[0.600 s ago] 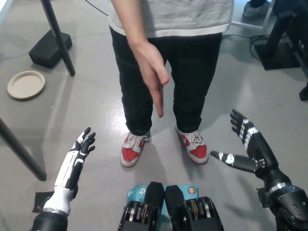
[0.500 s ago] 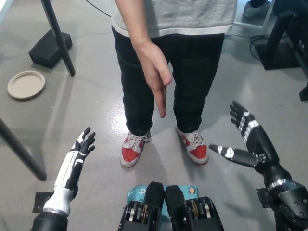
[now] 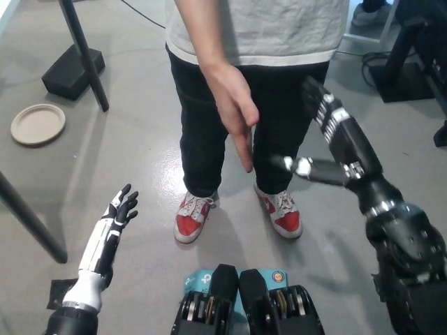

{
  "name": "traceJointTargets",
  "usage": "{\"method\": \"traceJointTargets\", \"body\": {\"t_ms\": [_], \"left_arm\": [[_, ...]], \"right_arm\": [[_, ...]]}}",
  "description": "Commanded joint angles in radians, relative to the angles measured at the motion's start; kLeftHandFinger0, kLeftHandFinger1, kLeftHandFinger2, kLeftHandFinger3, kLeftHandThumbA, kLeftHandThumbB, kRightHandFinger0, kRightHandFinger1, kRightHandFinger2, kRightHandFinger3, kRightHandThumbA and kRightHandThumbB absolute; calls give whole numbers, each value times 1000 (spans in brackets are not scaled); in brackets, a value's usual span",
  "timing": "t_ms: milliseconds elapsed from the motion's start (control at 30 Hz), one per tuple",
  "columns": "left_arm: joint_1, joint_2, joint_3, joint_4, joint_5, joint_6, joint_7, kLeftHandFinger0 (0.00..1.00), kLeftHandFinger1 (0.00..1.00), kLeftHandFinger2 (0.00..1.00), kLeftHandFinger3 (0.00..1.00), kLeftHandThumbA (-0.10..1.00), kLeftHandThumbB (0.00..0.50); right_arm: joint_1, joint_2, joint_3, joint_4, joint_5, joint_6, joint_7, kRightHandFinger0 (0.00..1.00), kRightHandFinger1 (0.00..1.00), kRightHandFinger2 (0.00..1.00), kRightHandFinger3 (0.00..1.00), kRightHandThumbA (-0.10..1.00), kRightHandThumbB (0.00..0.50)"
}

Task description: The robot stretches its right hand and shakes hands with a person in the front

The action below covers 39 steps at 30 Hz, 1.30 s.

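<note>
Now right robot hand (image 3: 334, 143) splayed, beside person's hand (image 3: 234, 112) pointing down.

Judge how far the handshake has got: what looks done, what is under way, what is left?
Done: the person's hand is held out, and the right hand is raised with fingers apart. Under way: it reaches toward the person's hand, but a gap separates them. Left: closing that gap, clasping and shaking. The left hand rests low, open, at the lower left.
</note>
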Motion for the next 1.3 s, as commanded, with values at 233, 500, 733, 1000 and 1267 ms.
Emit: {"method": "traceJointTargets", "body": {"t_ms": [233, 500, 733, 1000, 1267], "left_arm": [[-25, 8, 7, -9, -8, -33, -5, 1000, 1000, 1000, 1000, 953, 122], [-25, 11, 6, -7, -15, -31, -13, 1000, 1000, 1000, 1000, 960, 134], [-32, 12, 7, -5, -8, -29, -6, 1000, 1000, 1000, 1000, 956, 137], [-32, 15, 7, -20, -11, -13, -9, 1000, 1000, 1000, 1000, 941, 150], [-42, 21, 8, -10, -13, -20, -13, 1000, 1000, 1000, 1000, 955, 162]], "right_arm": [[-230, 19, 68, 234, -113, 24, -23, 1000, 1000, 1000, 1000, 1000, 372], [-342, 36, 72, 436, -121, -30, -25, 1000, 1000, 1000, 1000, 1000, 371], [-419, 53, 77, 508, -139, -43, -31, 1000, 1000, 1000, 1000, 1000, 409], [-434, 91, 88, 503, -243, -9, -167, 1000, 1000, 1000, 1000, 155, 306], [-400, 89, 95, 408, -301, 27, -193, 1000, 1000, 1000, 1000, 185, 255]]}}
